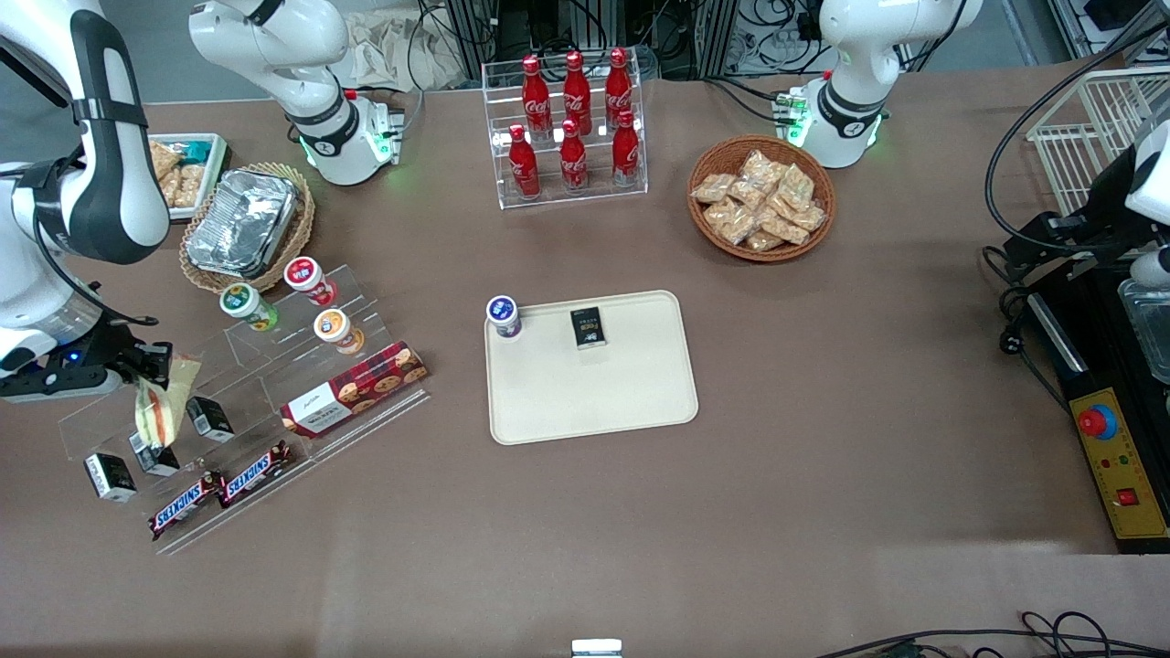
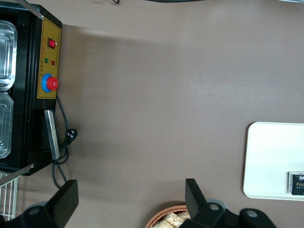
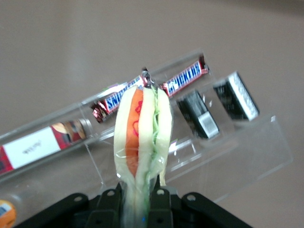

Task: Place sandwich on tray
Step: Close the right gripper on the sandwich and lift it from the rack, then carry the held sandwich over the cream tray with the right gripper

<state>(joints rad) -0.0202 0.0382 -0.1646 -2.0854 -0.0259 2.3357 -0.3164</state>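
Sandwich (image 1: 157, 411) hangs in the gripper (image 1: 146, 370) above the clear stepped shelf (image 1: 238, 402), toward the working arm's end of a brown table (image 1: 823, 457) that has cables and metal framing at its back edge. In the front view the shelf carries small round cups (image 1: 311, 279), a red cookie box (image 1: 356, 388), black packets (image 1: 110, 475) and Snickers bars (image 1: 219, 489). The tray (image 1: 594, 402) lies flat, well apart from the shelf toward the table's middle, with a cup (image 1: 503, 315) and a dark packet (image 1: 588, 327) on it. A rack of red bottles (image 1: 571, 119) and a basket of snack packets (image 1: 760, 196) stand farther from the camera than the tray.

The left wrist view shows mostly bare table, a corner of the tray (image 2: 270, 161) and a black control box (image 2: 45, 85) with a red button.

The right wrist view gives what the front view cannot: the fingers (image 3: 159, 199) are clamped on the sandwich's narrow end, its wide body hanging toward the shelf (image 3: 228, 156). The sandwich (image 3: 142, 137) shows pale bread, orange and green layers, and glossy clear wrap, with a Snickers bar (image 3: 183, 78) below it.
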